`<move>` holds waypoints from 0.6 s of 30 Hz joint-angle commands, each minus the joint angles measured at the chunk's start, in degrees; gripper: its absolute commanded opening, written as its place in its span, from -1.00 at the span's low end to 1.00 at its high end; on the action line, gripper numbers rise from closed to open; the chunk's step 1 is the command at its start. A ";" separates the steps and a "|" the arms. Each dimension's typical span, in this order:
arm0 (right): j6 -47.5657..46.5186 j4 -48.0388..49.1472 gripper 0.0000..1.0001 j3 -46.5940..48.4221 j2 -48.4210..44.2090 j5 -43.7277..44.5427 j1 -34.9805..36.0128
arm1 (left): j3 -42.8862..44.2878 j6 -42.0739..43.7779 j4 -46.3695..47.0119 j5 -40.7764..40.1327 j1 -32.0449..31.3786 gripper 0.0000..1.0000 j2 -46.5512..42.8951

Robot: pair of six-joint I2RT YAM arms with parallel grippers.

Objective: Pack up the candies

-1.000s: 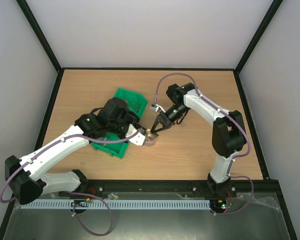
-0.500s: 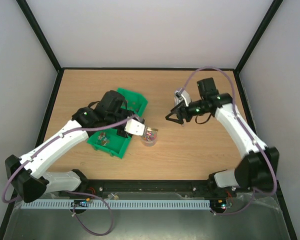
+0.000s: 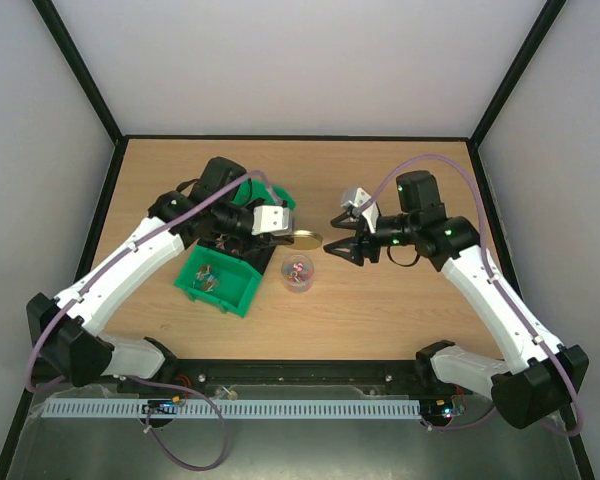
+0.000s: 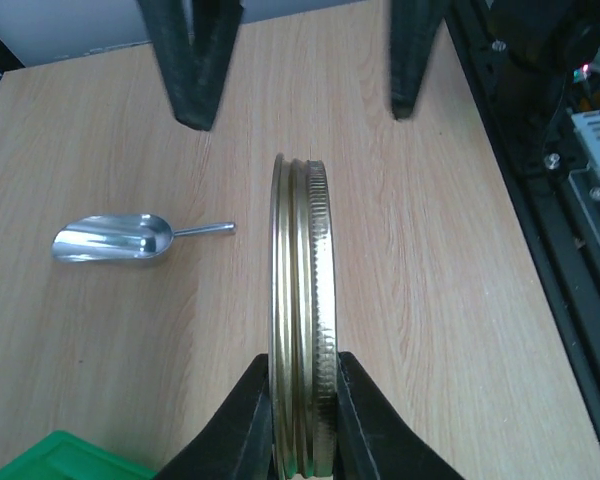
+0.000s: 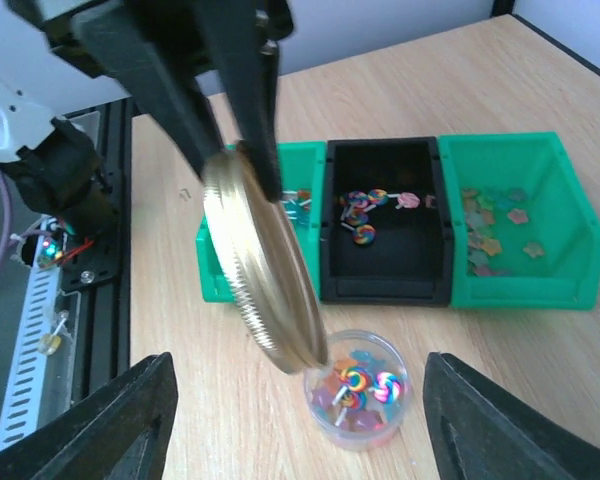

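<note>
The left end effector (image 4: 302, 362) is clamped on the rim of a gold screw lid (image 4: 302, 290), which it holds on edge above the counter (image 4: 450, 300). Facing it, the right end effector (image 3: 332, 236) has its fingers spread apart with nothing between them. The lid is near their tips. Close by the lid's lower edge a small clear jar (image 5: 352, 425) stands uncovered, with candies (image 5: 360, 383) in it, swirled lollipop shapes in mixed colours. Behind the jar is a row of three bins. A green bin (image 5: 520, 285) holds pale star-like sweets and a black bin (image 5: 385, 285) holds more swirled ones. A second green bin (image 5: 212, 265) is largely hidden by the lid. A silver scoop (image 4: 115, 240) lies on the counter, well apart from the jar.
</note>
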 commanded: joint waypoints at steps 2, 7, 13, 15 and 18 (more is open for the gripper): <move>1.52 3.18 0.27 -0.12 -0.63 0.08 2.92 | 2.28 -8.04 0.26 7.50 1.61 -0.84 2.05; 2.51 3.88 -0.03 -0.07 -0.58 -0.19 4.00 | 2.51 -9.35 0.16 9.46 2.48 -0.83 2.95; 2.38 3.74 -0.15 0.34 1.27 0.39 4.69 | 2.87 -10.10 -0.27 11.23 2.86 -0.83 3.80; 2.50 3.63 -0.22 0.50 1.67 0.47 5.14 | 2.91 -10.06 -0.43 11.48 2.90 -0.83 3.96; 2.36 3.52 -0.38 0.71 2.31 0.94 5.78 | 2.87 -9.95 -0.71 11.66 2.91 -0.83 4.00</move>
